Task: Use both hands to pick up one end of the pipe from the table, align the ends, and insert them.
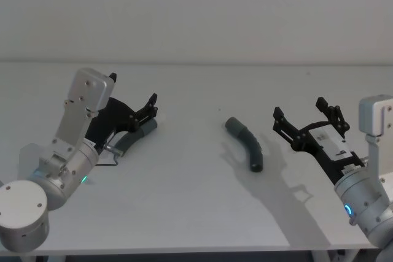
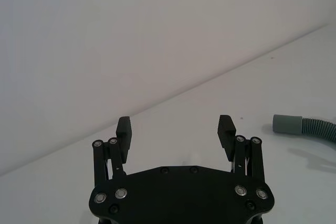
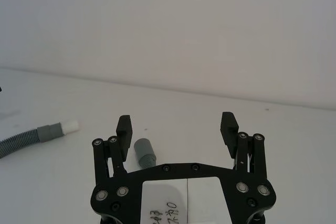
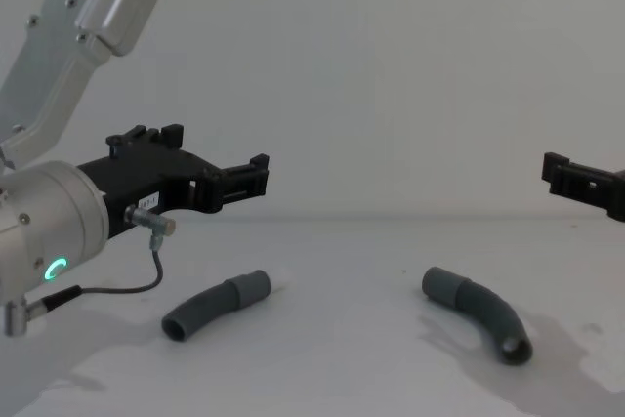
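The pipe (image 1: 245, 142) lay on the table (image 4: 342, 378) as two curved dark grey pieces. The white-tipped piece (image 4: 220, 302) rested at the table's left under the left gripper (image 2: 176, 129), which was spread wide and empty. The collared piece (image 4: 479, 312), ribbed at the neck, lay mid-table. The right gripper (image 3: 177, 127) hovered over the table's right, equally spread.

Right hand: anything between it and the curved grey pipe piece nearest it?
Nothing visible. The open right hand hovers just right of the curved dark grey ribbed pipe piece with the wide collar, lying on the matte white table; no object in the gap.
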